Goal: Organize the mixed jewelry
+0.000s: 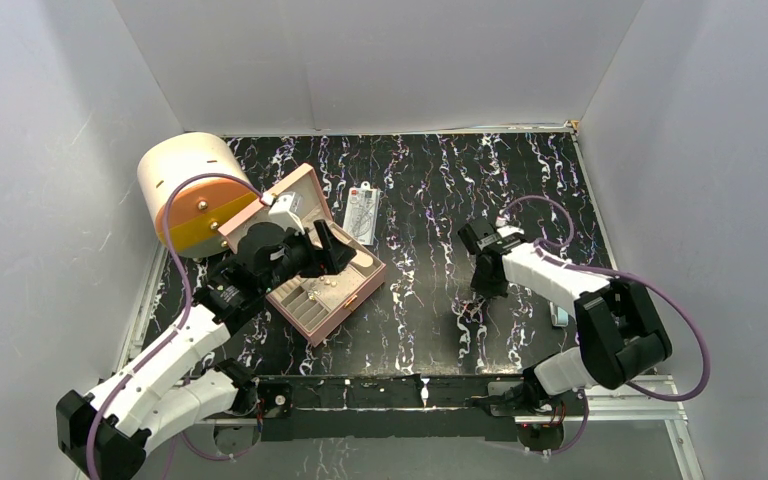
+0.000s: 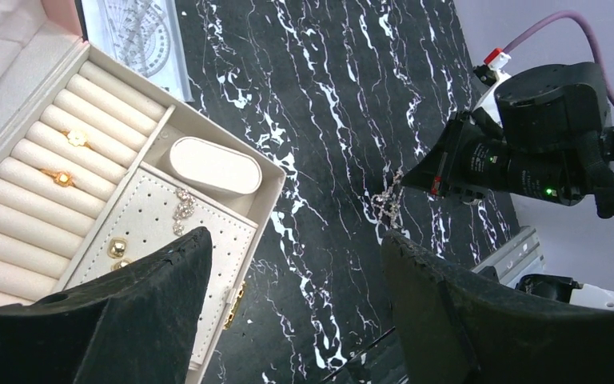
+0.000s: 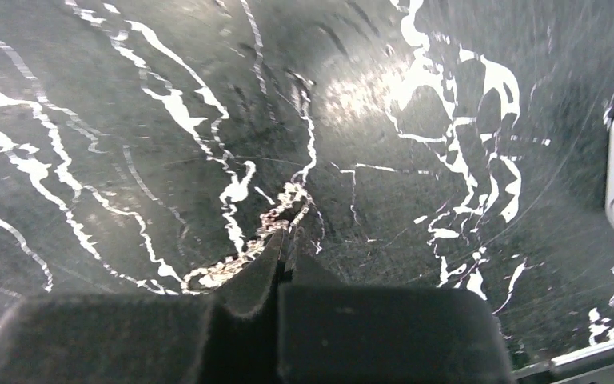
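**Right gripper pinched on a chain; left gripper wide over the box**

Top external view. The open pink jewellery box [image 1: 312, 322] lies at the left of the black marbled table [image 1: 430, 190]. The left gripper [image 1: 332, 250] hangs over the box. The right gripper [image 1: 480, 290] points down at the table right of centre, well apart from the box. A clear packet [image 1: 362, 212] lies just behind the box, a cream cylinder [image 1: 190, 160] stands at far left, and a light-blue block [image 1: 560, 317] sits beside the right arm.

Left wrist view. The left gripper [image 2: 292, 240] stands wide, holding nothing. In the box [image 2: 270, 170], two gold rings [image 2: 76, 138] sit in the ring rolls. Gold studs [image 2: 117, 248] and a short sparkling piece [image 2: 182, 206] lie on the perforated panel, beside a white oval pad [image 2: 212, 166]. The right gripper [image 2: 404, 180] meets the chain piece [image 2: 388, 204] on the table.

Right wrist view. The right gripper [image 3: 284, 244] is closed, fingertips together on the chain piece [image 3: 288, 200], whose remaining length trails across the table [image 3: 448, 120] to the left.
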Robot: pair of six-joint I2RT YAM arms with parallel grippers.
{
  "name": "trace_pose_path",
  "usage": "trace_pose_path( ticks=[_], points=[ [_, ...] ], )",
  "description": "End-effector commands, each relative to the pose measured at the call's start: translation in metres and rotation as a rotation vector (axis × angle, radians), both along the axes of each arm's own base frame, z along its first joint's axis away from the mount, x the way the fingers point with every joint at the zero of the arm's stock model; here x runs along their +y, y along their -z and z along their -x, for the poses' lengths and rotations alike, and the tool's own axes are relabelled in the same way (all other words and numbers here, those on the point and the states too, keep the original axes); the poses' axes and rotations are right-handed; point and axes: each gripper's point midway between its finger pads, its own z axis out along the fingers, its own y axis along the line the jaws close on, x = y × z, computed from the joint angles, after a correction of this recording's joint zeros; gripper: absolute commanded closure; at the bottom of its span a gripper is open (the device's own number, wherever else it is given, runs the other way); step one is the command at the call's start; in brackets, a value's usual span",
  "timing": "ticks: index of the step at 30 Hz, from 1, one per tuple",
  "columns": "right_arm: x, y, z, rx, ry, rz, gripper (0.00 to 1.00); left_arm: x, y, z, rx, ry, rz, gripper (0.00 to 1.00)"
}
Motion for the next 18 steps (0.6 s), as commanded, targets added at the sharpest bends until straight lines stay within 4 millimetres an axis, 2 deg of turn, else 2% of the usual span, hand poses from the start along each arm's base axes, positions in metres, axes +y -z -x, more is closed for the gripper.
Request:
trace_pose_path(
  ticks=[1,5,10,18],
  points=[
    [0.013,-0.045,-0.034,-0.132,-0.155,-0.023,1.00,-0.002,-0.010,-0.007,-0.039,-0.020,0.030,0.26],
    [0.034,-0.075,-0.047,-0.202,-0.304,-0.093,1.00,0.002,-0.009,-0.016,-0.035,-0.079,0.035,0.26],
    [0.052,-0.109,-0.054,-0.270,-0.465,-0.139,1.00,0.007,-0.007,-0.026,-0.016,-0.157,0.029,0.25],
    [0.110,-0.173,-0.049,-0.429,-0.834,-0.356,1.00,-0.013,-0.025,-0.041,-0.078,-0.048,-0.013,0.26]
  ],
)
